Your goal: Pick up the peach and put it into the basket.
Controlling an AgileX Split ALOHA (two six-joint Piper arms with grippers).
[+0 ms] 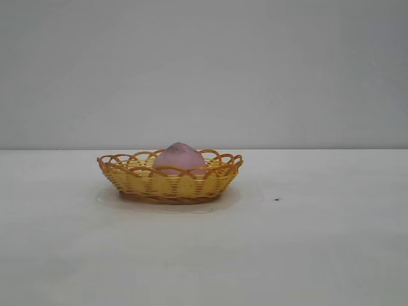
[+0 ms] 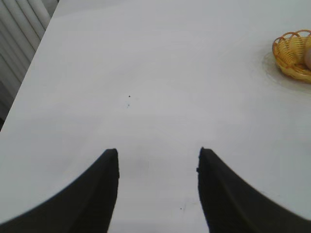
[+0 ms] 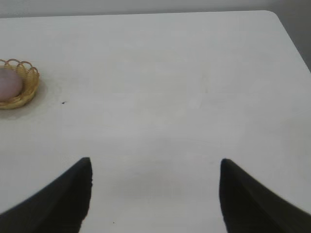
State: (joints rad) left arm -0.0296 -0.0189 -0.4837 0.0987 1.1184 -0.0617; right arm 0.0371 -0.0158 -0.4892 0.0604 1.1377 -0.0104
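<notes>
The mauve-pink peach (image 1: 180, 158) lies inside the yellow wicker basket (image 1: 167, 183) on the white table in the exterior view. No arm shows in that view. My left gripper (image 2: 158, 153) is open and empty over bare table, far from the basket (image 2: 291, 54), which sits at the frame's edge with a sliver of the peach (image 2: 308, 57) showing. My right gripper (image 3: 155, 162) is open and empty over bare table, well away from the basket (image 3: 28, 82) and the peach (image 3: 8, 83) in it.
The white table (image 1: 306, 242) spreads all round the basket. A small dark speck (image 1: 276, 199) lies to the basket's right. The table's edge and a ribbed wall (image 2: 17, 39) show in the left wrist view; a rounded table corner (image 3: 272, 14) shows in the right wrist view.
</notes>
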